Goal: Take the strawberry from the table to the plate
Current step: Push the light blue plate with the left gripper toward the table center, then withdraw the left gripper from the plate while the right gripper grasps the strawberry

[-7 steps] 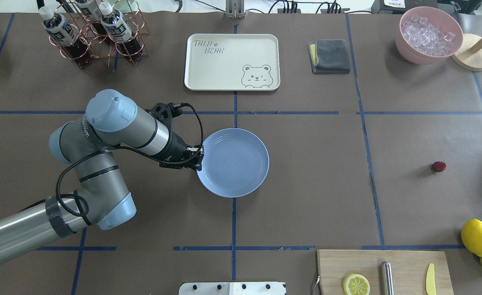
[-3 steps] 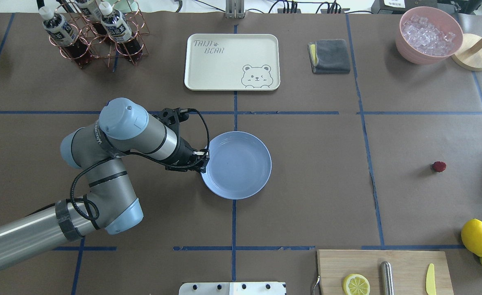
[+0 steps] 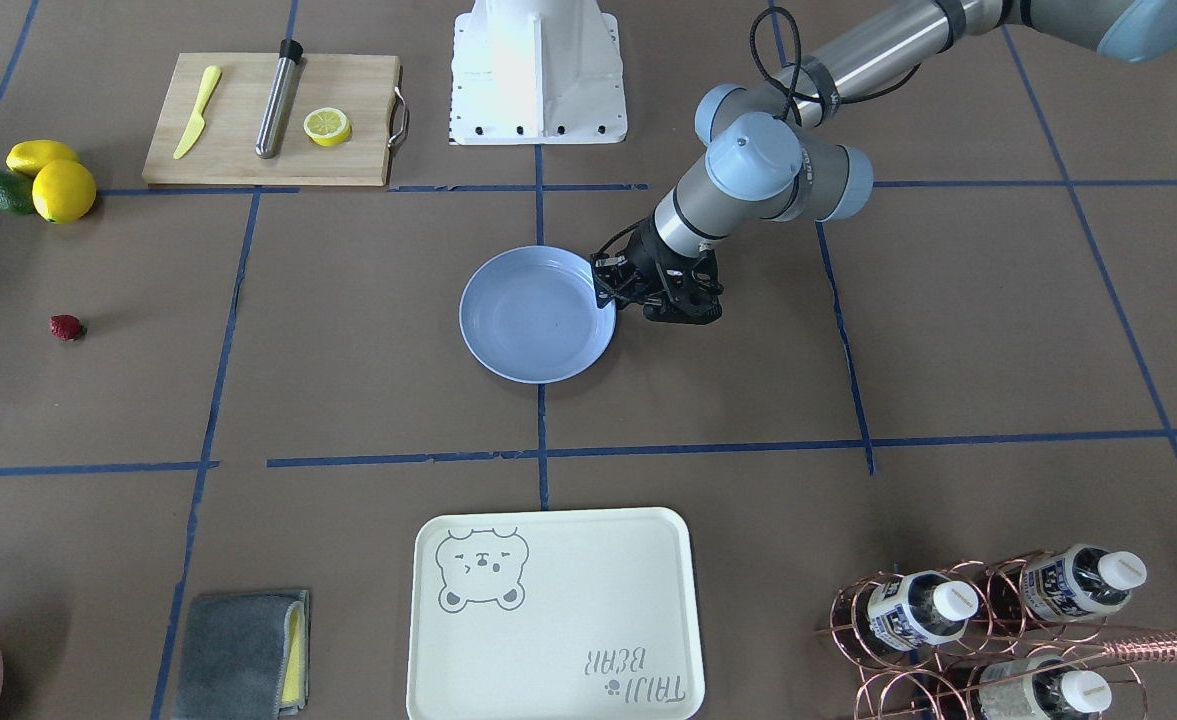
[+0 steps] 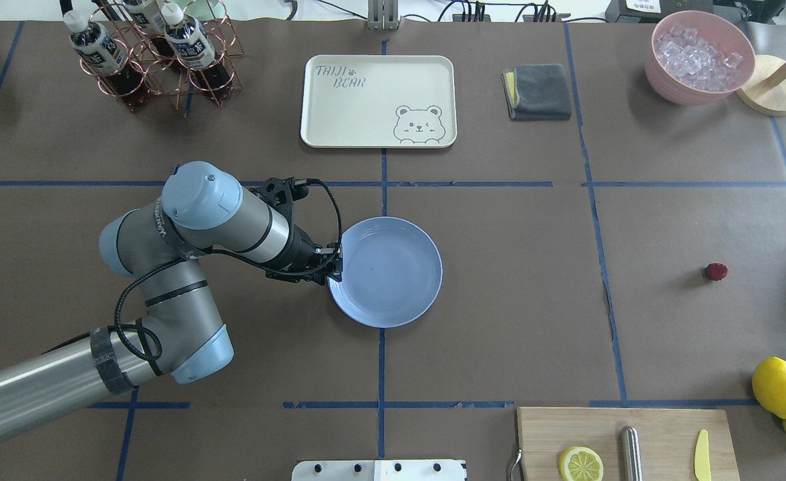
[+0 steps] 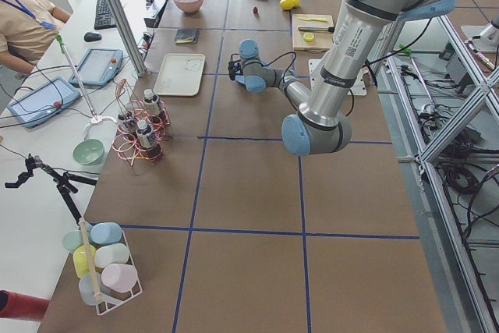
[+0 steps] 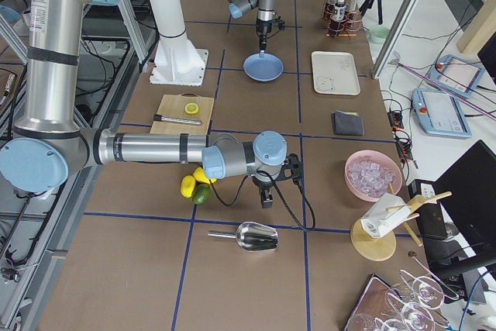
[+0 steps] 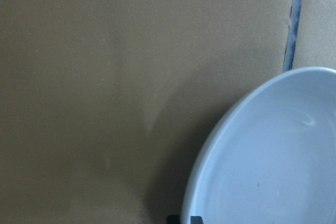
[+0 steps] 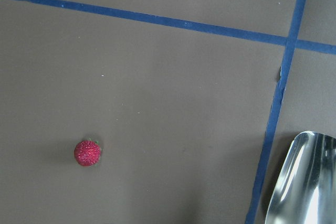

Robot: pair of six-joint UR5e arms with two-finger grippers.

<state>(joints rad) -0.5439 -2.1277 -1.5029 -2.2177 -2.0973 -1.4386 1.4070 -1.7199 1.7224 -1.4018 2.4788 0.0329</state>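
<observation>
The strawberry [image 4: 716,271] is a tiny dark red berry lying alone on the brown table [image 4: 513,300], far right of the plate. It also appears in the front view [image 3: 67,327] and in the right wrist view [image 8: 87,153]. The light blue plate [image 4: 393,274] rests flat near the table's middle. My left gripper [image 4: 334,264] is just opening at the plate's left rim, and its wrist view shows that rim [image 7: 210,145] close up. My right gripper [image 6: 266,201] appears in the exterior right view and at the top edge of the left view, hovering low over the table; I cannot tell its state.
A cream bear tray [image 4: 378,100], a grey cloth [image 4: 537,91] and a pink ice bowl [image 4: 698,57] line the far side, with a bottle rack [image 4: 152,60] far left. Lemons [image 4: 778,386] and a cutting board [image 4: 626,441] sit near right. A metal scoop [image 8: 299,182] lies near the strawberry.
My left gripper has moved a little to the right, and the plate has slid right with it. The strawberry has stayed put.
</observation>
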